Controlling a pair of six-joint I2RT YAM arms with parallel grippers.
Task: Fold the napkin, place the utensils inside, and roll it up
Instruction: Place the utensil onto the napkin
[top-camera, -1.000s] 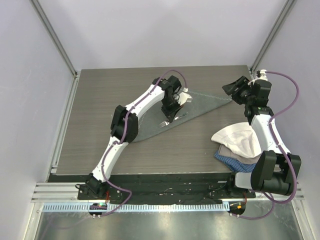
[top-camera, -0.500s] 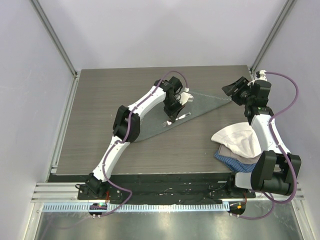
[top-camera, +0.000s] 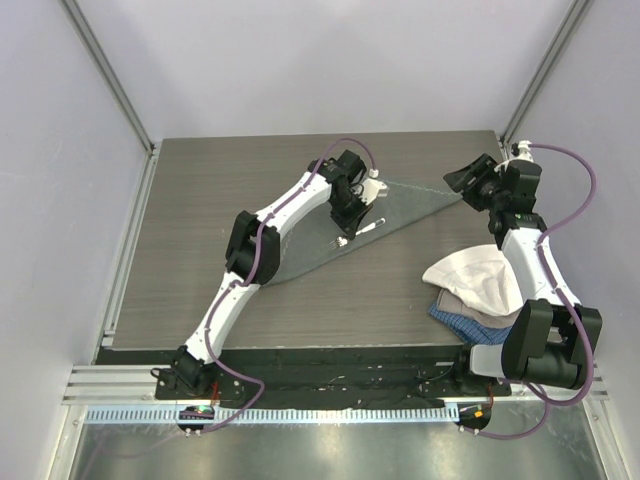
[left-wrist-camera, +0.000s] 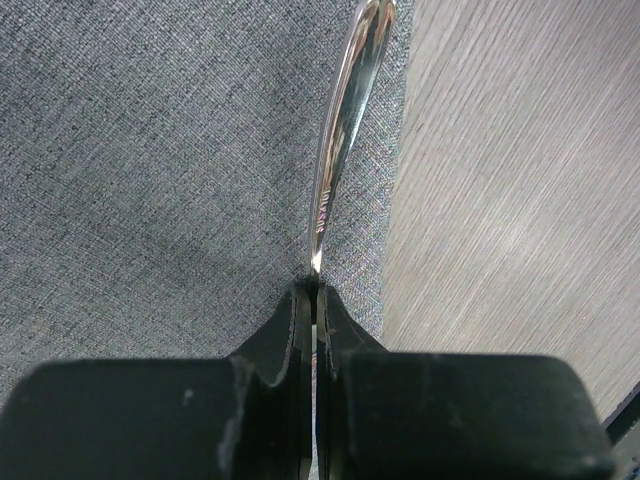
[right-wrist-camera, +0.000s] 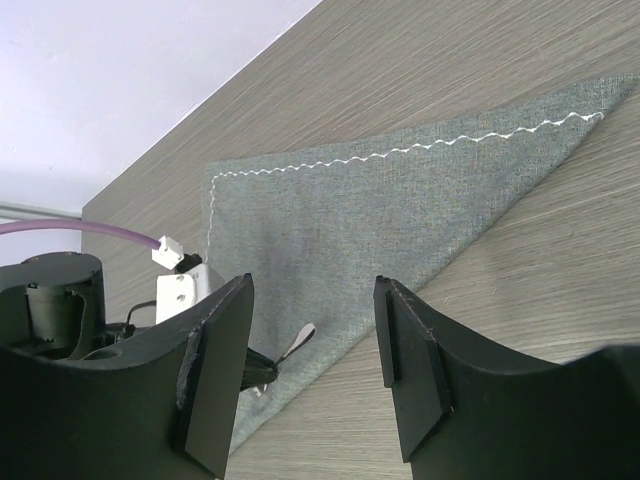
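The grey-green napkin (top-camera: 410, 205) lies folded into a triangle on the dark wood table (top-camera: 200, 200). Its stitched hem shows in the right wrist view (right-wrist-camera: 400, 200). My left gripper (top-camera: 346, 220) is shut on the slim silver fork (top-camera: 358, 232) and holds it just over the napkin's long folded edge. In the left wrist view the fork (left-wrist-camera: 340, 140) sticks out from the closed gripper (left-wrist-camera: 314, 300) above the cloth (left-wrist-camera: 150, 150). My right gripper (top-camera: 458, 178) is open and empty near the napkin's right corner. In its own view (right-wrist-camera: 315, 300) the fork's handle (right-wrist-camera: 298, 343) shows between the fingers.
A cream-white cloth (top-camera: 475, 280) lies bunched on a blue checked cloth (top-camera: 465, 322) at the right, beside the right arm. Bare table (left-wrist-camera: 520, 180) runs next to the napkin's folded edge. Grey walls enclose the table on three sides.
My left gripper has carried the fork a little to the right and farther back along the napkin's folded edge. The right arm has not moved.
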